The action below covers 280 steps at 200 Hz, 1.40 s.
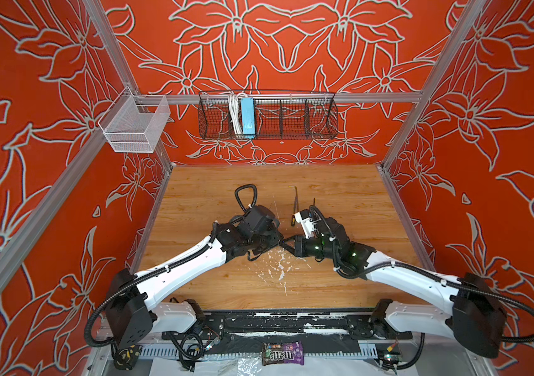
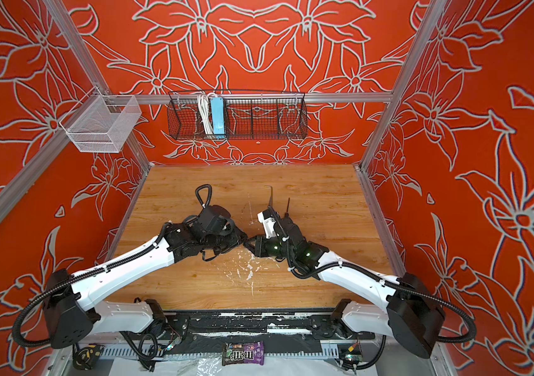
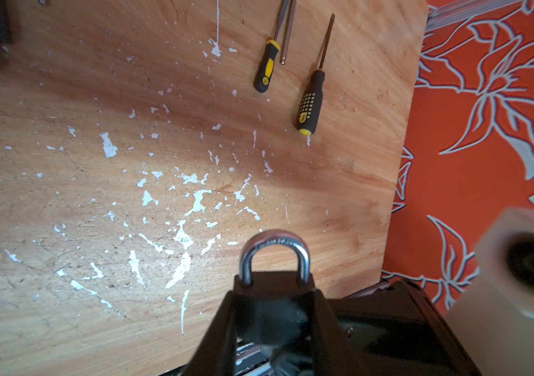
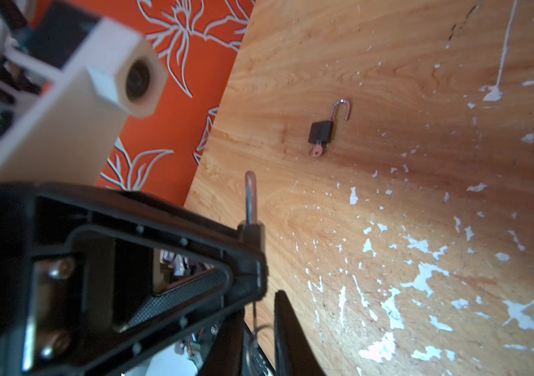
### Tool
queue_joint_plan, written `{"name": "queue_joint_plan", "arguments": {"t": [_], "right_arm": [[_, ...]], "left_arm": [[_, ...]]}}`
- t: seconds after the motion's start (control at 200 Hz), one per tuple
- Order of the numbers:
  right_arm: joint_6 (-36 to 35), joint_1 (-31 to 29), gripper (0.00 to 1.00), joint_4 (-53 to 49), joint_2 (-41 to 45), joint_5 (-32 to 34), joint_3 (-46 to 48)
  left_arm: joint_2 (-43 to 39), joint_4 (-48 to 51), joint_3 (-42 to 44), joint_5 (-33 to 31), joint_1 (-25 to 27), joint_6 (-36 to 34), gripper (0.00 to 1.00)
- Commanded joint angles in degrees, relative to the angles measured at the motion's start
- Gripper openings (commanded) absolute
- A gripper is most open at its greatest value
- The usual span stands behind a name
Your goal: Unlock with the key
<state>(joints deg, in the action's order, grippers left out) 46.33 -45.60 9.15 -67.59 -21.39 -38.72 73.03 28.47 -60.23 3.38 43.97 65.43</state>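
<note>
My left tool (image 1: 277, 240) is clamping the padlock (image 3: 274, 285) above the desk (image 1: 213, 286), and my right tool (image 1: 287, 244) is facing it nose to nose.

In both top views the two tools are meeting over the middle of the desk, and the padlock is hiding between them. In the left wrist view I am gripping the black body from both sides, and the steel shackle (image 3: 274, 254) is standing closed. The padlock is looking small, hard, smooth and probably heavy, so I judge its flat sides the right place to hold, not the round shackle. Only the right wrist view is showing the whole of a second padlock (image 4: 321, 131) lying on the desk, shackle open, a key (image 4: 317, 150) in it. My right tool is standing a little open, but whether it is carrying a key, I cannot tell.
</note>
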Motion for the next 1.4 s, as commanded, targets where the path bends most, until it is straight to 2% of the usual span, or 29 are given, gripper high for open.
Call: {"name": "queue_joint_plan", "arguments": {"t": [0.0,0.105,0.205,0.35,0.821,1.101,1.396], "right_arm": [[-2.37,0.46,0.3,-0.66,3.03,0.52,-0.5],[-0.71,0.48,0.31,-1.68,4.97,2.22,0.71],[1.35,0.23,0.28,3.65,4.59,1.09,2.45],[2.63,-2.07,0.26,7.51,4.09,5.82,3.12],[4.12,-3.6,0.15,11.37,-1.33,6.72,2.25],[1.42,-3.61,0.05,9.92,-1.4,8.46,1.02],[-0.66,-3.63,0.02,10.44,-1.95,10.03,-1.31]], "left_arm": [[-2.49,-0.15,0.54,-2.49,-1.03,2.49,0.0],[-3.57,-1.8,1.3,-3.37,-1.34,3.25,0.0],[-3.87,-2.34,1.21,-3.59,-1.42,3.57,0.0],[-3.87,-2.63,0.9,-3.68,-1.43,4.07,0.0],[-3.64,-2.69,0.44,-3.73,-1.44,4.09,0.0],[-2.76,-1.78,-0.99,-0.56,-1.43,2.1,0.0],[-2.03,-2.82,0.01,6.08,0.3,2.21,0.0]]}}
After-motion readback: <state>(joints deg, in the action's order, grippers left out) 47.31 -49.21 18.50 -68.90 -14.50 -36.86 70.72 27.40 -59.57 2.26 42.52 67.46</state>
